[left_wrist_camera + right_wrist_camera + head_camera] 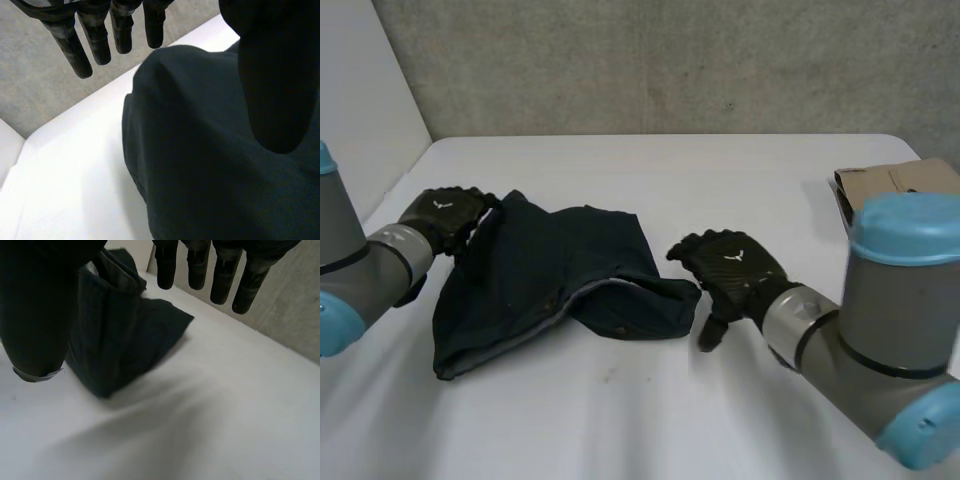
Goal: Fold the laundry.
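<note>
Under the left hand's (445, 215) palm lies the far corner of a dark navy garment (550, 260), spread in a loose heap on the white table (720, 180). In the left wrist view this hand's (70, 45) fingers hang straight and a little spread, reaching out past the cloth's rounded edge toward bare table. Its thumb stands apart on the other side, over the garment (210, 165). Nothing is clasped between thumb and fingers: the hand is open and has no hold on the cloth. Whether the palm rests on the fabric or hovers just above it cannot be told.

Beside the right hand (732, 265), on its thumb side, is the garment's opposite end, a bunched part turned over onto the rest. A paler line of inner fabric runs along the turned edge. The hand sits just beside that end, apart from it by a narrow strip of table. In the right wrist view the hand's (35, 315) fingers are straight and parted and its thumb is held wide of them. The folded end of the garment (120, 340) lies beyond the gap between thumb and fingers. This hand too is open and grips nothing.

Between the two hands the cloth lies rumpled, with a wider flat part nearer the left hand.

Beyond the right arm's blue cap, well apart from the garment, a folded brown cloth lies at the table's edge. Behind the table rises a grey concrete wall (670, 60).
</note>
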Robot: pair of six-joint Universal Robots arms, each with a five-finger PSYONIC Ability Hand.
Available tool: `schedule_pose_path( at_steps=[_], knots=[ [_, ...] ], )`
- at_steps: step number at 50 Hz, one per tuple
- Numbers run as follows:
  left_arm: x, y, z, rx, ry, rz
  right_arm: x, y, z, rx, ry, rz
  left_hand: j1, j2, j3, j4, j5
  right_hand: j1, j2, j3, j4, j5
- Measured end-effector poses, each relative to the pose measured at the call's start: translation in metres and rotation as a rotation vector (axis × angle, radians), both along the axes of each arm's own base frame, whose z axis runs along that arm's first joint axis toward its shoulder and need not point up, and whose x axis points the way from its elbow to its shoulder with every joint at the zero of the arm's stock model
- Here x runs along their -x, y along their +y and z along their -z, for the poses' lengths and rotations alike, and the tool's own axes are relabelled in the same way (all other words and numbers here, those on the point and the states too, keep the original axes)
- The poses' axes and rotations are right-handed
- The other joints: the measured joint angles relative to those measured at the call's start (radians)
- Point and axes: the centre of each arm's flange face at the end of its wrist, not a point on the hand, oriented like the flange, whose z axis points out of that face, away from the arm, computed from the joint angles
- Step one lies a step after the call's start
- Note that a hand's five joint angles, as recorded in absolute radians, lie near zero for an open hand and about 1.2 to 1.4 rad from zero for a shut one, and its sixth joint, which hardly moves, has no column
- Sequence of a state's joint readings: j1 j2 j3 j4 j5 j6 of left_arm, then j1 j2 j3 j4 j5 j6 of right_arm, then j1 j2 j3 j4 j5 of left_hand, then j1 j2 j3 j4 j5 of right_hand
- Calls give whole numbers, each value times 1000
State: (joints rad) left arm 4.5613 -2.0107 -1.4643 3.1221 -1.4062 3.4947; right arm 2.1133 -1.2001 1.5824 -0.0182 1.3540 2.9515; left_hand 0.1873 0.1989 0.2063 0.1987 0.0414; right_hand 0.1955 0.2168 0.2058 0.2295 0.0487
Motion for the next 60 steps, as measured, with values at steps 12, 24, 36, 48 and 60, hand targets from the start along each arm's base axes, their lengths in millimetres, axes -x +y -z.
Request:
schedule_pose_path(
  at_steps=[12,24,36,48,60],
  knots=[
    [-2,16,-25,40,74,-18,-46,-17,25,-143,-139,25,0,0,0,0,0,598,688,659,644,621],
    [-2,25,-34,56,88,-13,-9,-97,0,196,-33,194,0,0,0,0,0,744,947,976,957,917],
    [5,32,-34,54,85,11,59,-206,-25,657,335,261,0,0,0,0,0,552,645,684,660,668],
    [46,43,-24,78,87,139,62,-202,-29,590,330,261,0,0,0,0,0,-3,-4,-2,-2,5],
    [86,34,-15,149,110,235,90,-114,-68,414,266,374,0,0,0,0,0,-3,-4,-2,-2,5]
  ],
)
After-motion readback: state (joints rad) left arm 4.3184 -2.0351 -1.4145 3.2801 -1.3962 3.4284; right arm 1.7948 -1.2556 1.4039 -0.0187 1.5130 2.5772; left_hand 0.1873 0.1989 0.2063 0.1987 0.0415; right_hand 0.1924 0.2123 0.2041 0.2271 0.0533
